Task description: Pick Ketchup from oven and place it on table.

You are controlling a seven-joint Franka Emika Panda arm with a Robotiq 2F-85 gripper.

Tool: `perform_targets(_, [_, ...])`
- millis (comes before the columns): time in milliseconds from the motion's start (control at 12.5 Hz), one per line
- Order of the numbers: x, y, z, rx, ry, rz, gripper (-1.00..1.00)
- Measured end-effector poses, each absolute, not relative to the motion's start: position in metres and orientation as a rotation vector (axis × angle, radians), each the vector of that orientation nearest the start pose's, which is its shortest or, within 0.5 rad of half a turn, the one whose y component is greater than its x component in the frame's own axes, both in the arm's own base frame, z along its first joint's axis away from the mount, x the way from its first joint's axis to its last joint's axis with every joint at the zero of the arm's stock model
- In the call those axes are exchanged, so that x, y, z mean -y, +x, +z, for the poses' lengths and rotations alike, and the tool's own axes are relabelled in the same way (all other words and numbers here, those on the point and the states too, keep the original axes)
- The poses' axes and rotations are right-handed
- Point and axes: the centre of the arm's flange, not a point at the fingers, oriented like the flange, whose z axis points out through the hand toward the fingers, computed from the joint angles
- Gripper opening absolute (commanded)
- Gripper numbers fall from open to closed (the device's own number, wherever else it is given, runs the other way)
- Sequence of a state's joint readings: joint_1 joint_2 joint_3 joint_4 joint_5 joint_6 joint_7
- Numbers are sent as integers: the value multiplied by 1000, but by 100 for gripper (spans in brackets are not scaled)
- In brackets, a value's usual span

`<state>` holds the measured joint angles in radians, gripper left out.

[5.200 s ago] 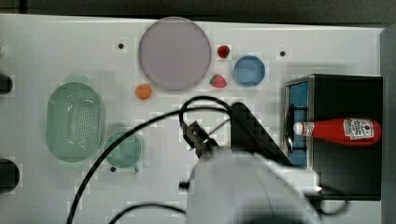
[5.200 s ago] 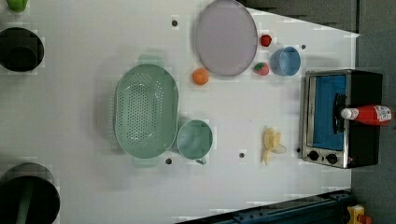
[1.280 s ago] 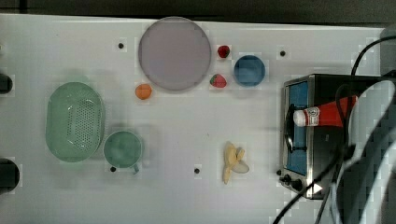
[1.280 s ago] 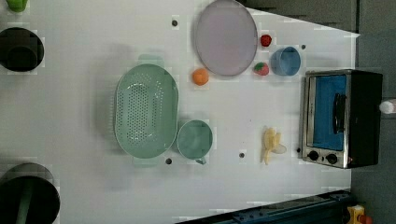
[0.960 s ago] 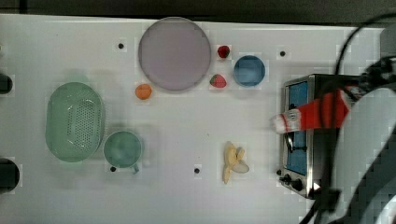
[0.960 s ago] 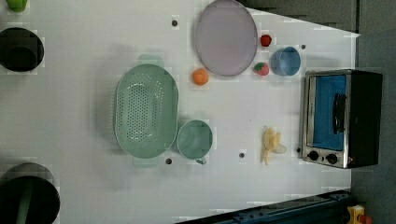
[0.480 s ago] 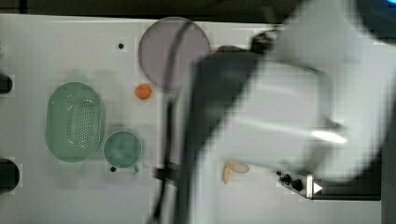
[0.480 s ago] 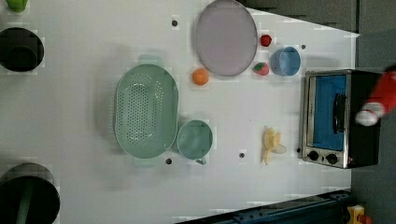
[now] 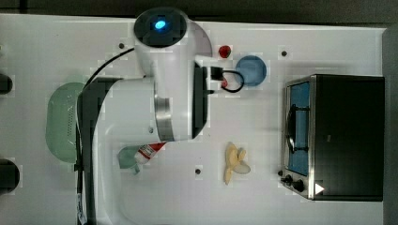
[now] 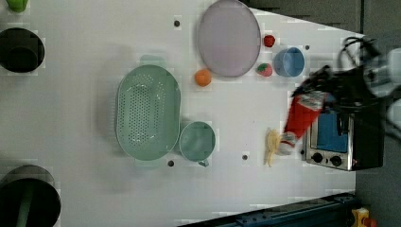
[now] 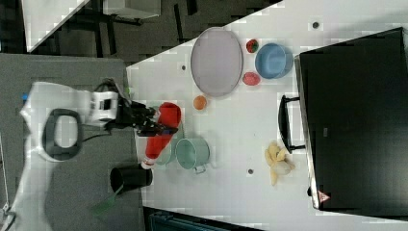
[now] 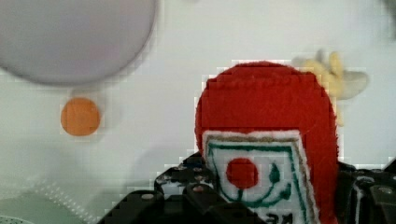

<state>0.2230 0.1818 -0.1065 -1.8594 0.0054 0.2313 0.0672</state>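
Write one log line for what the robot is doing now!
stage: carrying | gripper: shut on ketchup bottle | bottle: off oven, above table

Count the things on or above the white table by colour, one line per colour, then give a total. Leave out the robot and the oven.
Red: 3, ketchup bottle, two strawberries
Green: 4, colander, cup, spatula in pot, light-green thing in far left corner
Blue: 1, bowl
Orange: 1, orange
Yellow: 1, banana
Lilac-grey: 1, plate
Black: 2, pots
Total: 13
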Motion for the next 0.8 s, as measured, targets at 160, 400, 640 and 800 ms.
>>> perform_targets(160, [-67,555,357,-1164,-3028,298,27])
perform_targets(400, [-35,521,288,-1250,-3008,369,27])
perform_targets(640, [-6,527,244,-1314,-2963,192,53])
perform_targets(800, [5,525,218,-1346,-2955,190,96])
